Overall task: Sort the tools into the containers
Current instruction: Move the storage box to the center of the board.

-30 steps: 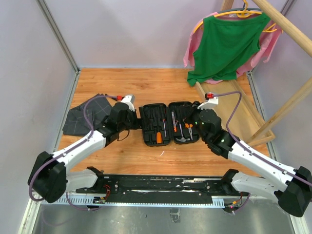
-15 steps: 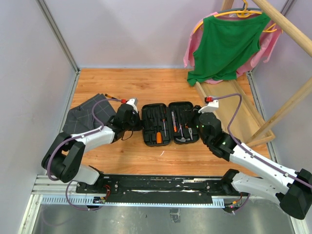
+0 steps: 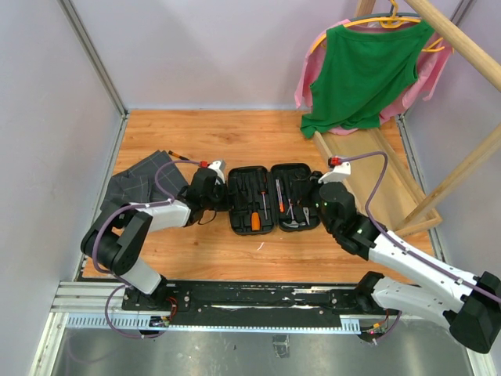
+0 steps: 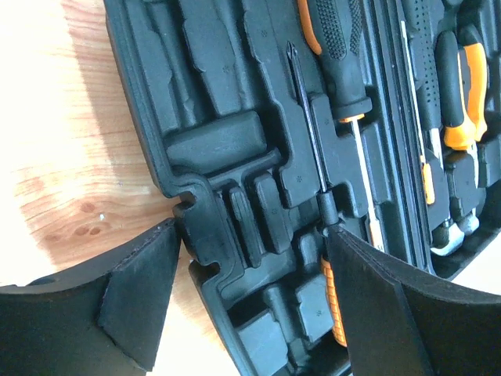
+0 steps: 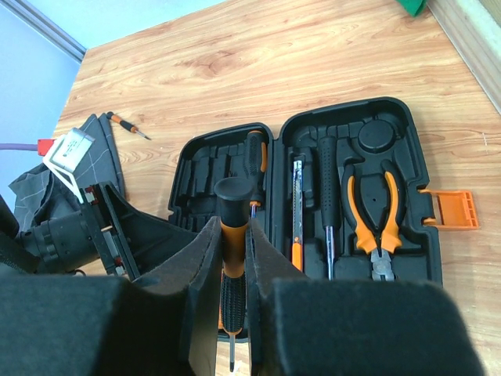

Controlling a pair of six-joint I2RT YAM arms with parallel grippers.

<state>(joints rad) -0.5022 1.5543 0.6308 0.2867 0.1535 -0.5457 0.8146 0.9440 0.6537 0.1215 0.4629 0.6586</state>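
Here, lying open in the middle of the table [image 3: 235,133]: the tool case [image 3: 270,200], with pliers [image 5: 374,211] and several screwdrivers [image 5: 326,196] slotted. Over its right half, pinched in the narrow right gripper [image 5: 233,235]: an orange-black screwdriver [image 5: 232,192]; hovering or resting in a slot, hard to tell. Straddling the case's left rim, spread wide and empty: the left gripper [image 4: 252,258]. Risks from here: releasing off-slot and leaving the tool proud; shoving the case with a left finger; overlooking the loose screwdriver [image 5: 125,124] by the cloth [image 3: 141,184].
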